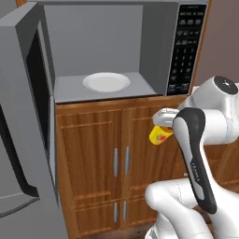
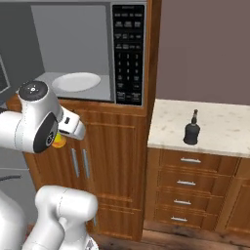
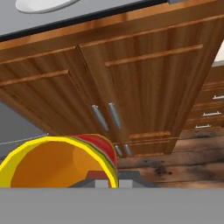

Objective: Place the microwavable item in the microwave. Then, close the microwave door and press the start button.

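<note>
Left base view: gripper (image 1: pixel 160 125) clamped shut on cup (image 1: pixel 159 135), held below and right of open microwave (image 1: pixel 158 51), plate (image 1: pixel 106 82) up-left.

The rendered scene is being lit evenly and softly, with no glare; faint shading is being cast inside the microwave (image 1: pixel 93 51), and edges are being rendered slightly soft.

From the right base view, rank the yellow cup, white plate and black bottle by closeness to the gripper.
1. Yellow cup, held at the gripper, jaws shut on it.
2. White plate, up inside the microwave.
3. Black bottle, far right on the counter.
</note>
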